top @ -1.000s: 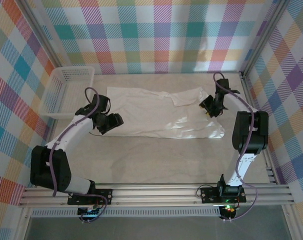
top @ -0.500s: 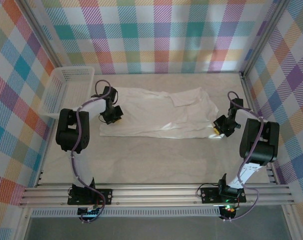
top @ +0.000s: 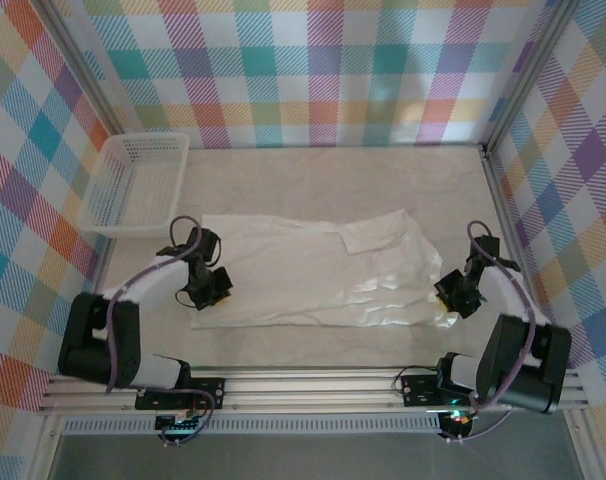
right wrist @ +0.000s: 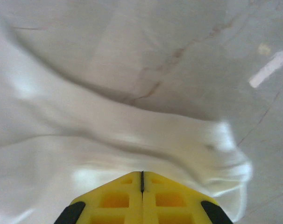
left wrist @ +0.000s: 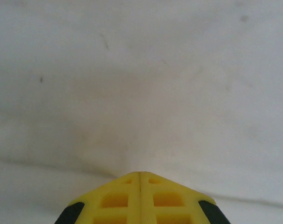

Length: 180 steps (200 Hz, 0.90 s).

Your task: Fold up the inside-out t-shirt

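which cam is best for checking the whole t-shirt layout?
Top external: the whole t-shirt is spread on the table, full outline visible. Left wrist gives a featureless close-up of white cloth; right wrist gives one bunched edge, blurred.

The t-shirt [top: 303, 275] is spread flat across the near middle of the table [top: 313, 170], long side running left to right. The basket [top: 133, 190] is set behind it and to the left, in the table's far left corner, close to the t-shirt's far left corner. The left gripper [top: 205, 290] is placed on the t-shirt's near left corner, and the right gripper [top: 455, 297] at its near right corner.
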Tool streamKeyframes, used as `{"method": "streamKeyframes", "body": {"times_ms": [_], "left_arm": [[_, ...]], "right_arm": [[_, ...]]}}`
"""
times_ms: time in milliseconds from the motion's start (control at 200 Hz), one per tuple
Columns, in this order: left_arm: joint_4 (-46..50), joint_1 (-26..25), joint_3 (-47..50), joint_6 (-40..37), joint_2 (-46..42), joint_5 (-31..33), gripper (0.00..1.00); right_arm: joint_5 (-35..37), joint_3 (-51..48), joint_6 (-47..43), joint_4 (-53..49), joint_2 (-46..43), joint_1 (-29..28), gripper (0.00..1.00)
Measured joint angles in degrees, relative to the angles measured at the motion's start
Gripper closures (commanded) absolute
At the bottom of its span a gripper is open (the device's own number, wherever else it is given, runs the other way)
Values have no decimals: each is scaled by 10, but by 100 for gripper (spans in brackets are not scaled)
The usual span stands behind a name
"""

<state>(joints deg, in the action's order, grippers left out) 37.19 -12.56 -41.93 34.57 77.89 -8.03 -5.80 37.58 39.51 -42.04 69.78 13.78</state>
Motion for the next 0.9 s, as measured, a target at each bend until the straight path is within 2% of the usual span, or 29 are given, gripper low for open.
{"method": "streamKeyframes", "body": {"times_ms": [45, 110, 245, 385, 525, 680, 755, 900], "left_arm": [[9, -1, -9, -3, -25, 0, 71], [15, -1, -38, -8, -44, -3, 62], [-22, -7, -98, -25, -54, -16, 49], [-52, -24, -122, -40, -54, -22, 46], [-59, -30, -122, -45, -56, -25, 44], [-57, -30, -115, -53, -69, -23, 44], [-57, -30, -110, -57, -71, -22, 44], [-57, -30, -96, -57, -71, -21, 43]], "right_arm": [[-12, 20, -9, -3, -16, -10, 84], [-28, 73, -26, -3, -10, -45, 77], [-35, 230, -59, 9, 87, -183, 72], [-13, 343, -75, 21, 229, -298, 67], [32, 400, -106, 4, 342, -368, 62], [98, 464, -148, -16, 428, -413, 58], [112, 478, -158, -18, 447, -423, 53], [124, 502, -173, -27, 475, -424, 51]]}}
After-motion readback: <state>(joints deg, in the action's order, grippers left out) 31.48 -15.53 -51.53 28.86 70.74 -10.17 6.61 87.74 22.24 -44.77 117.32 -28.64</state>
